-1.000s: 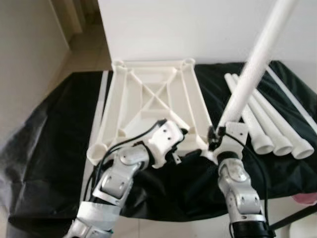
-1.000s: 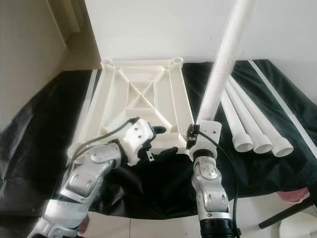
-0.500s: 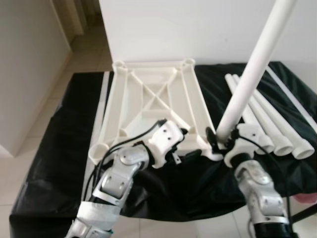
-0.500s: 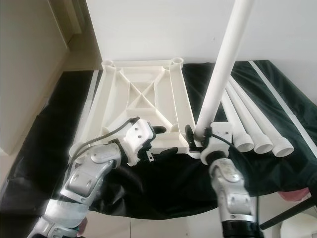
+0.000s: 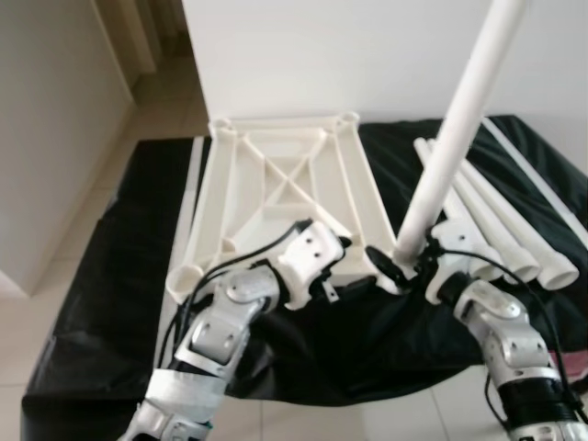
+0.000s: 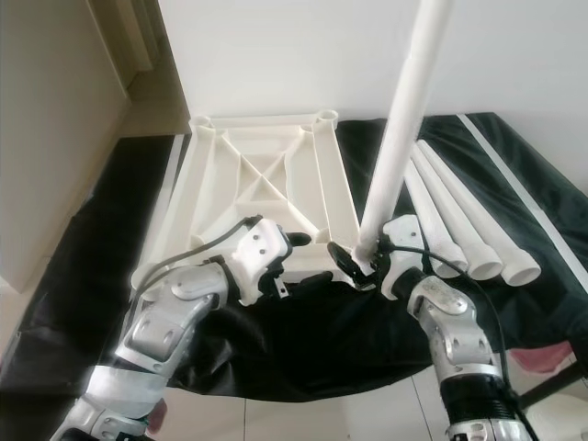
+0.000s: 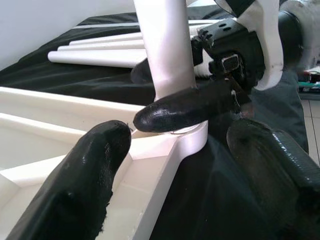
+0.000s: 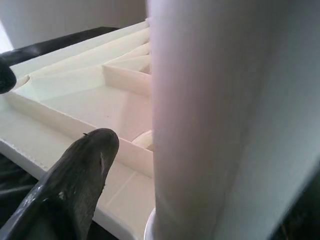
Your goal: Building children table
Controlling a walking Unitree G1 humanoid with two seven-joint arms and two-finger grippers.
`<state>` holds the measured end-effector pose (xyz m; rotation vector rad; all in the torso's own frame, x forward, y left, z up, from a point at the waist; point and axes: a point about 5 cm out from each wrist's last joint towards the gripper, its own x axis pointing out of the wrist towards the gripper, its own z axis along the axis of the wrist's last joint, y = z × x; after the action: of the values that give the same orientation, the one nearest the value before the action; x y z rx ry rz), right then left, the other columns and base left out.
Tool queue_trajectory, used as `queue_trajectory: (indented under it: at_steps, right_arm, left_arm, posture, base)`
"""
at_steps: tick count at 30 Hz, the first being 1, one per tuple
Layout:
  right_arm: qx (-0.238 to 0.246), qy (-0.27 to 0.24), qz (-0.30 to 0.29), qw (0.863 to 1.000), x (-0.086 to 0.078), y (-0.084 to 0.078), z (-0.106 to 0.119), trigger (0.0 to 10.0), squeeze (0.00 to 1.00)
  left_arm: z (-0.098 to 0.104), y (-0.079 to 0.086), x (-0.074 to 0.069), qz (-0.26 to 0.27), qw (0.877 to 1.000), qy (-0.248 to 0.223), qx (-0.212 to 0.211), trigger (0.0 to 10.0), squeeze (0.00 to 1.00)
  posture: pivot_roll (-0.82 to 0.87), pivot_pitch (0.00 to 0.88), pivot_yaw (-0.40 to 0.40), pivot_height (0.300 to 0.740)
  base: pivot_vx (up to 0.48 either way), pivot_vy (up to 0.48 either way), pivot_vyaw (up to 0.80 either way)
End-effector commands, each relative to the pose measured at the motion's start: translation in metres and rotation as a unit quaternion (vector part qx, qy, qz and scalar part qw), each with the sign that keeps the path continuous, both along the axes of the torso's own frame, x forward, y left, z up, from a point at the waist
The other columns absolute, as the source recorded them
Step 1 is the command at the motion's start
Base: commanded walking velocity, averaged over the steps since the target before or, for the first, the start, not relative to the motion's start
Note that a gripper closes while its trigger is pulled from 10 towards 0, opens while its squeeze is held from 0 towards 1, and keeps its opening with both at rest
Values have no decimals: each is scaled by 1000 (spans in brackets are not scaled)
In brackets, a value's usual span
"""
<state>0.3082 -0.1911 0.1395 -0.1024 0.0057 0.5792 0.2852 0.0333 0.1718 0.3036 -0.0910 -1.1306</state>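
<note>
Two arms reach forward over the near edge of our work. Our right gripper point(image 5: 401, 264) stands open around the foot of a white table leg point(image 5: 452, 138), the forearm bent inward from the right and the wrist turned so the fingers stand around the tube just above its base. That leg stands nearly upright, tilted slightly to the right, with its lower end seated in the near right corner socket point(image 7: 192, 142) of the upturned white tabletop point(image 5: 280, 188). One right fingertip point(image 7: 170, 114) stands clear of the leg right above the socket. Our left gripper point(image 5: 344, 280) lies at the tabletop's near edge, elbow bent and forearm angled up from the lower left; its fingers point(image 7: 75, 190) stand apart, one over the tabletop's ribbed underside and one over the cloth, with the edge between them. The tabletop lies underside-up on a black cloth point(image 5: 101, 266). Three more white legs point(image 5: 501, 239) lie side by side on the cloth to the right, just beyond our right wrist.
</note>
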Motion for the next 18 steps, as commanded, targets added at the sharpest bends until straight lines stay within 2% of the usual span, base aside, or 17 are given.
queue_trajectory:
  at_steps: [1,5,6,7,8,18]
  right_arm:
    - [-17,9,20,1000,5,2,-5,10000,0]
    - [-31,20,34,999,15,0,-11,10000,0]
    - [-34,22,34,999,16,0,-12,4353,0]
    - [-34,22,34,999,16,0,-12,4353,0]
    - [-34,23,36,999,17,-1,-13,118,0]
    - [-30,54,34,997,11,-4,-33,0,0]
  left_arm:
    - [0,0,1,9,1000,-5,0,10000,0]
    - [-3,-1,-2,1,1000,-2,3,10000,0]
    - [-3,-2,-3,0,1000,-2,2,10000,0]
    - [-3,-2,-3,0,1000,-2,2,10000,0]
    - [-3,-2,-3,0,1000,-1,2,10000,0]
    - [-7,-3,-4,3,1000,5,5,10000,0]
  posture:
    - [-108,0,44,740]
    - [-104,0,40,740]
    - [-104,0,38,740]
    - [-104,0,38,740]
    - [-101,0,36,740]
    - [-93,0,33,740]
  base:
    - [0,0,0]
    - [0,0,0]
    - [0,0,0]
    - [0,0,0]
    - [0,0,0]
    - [0,0,0]
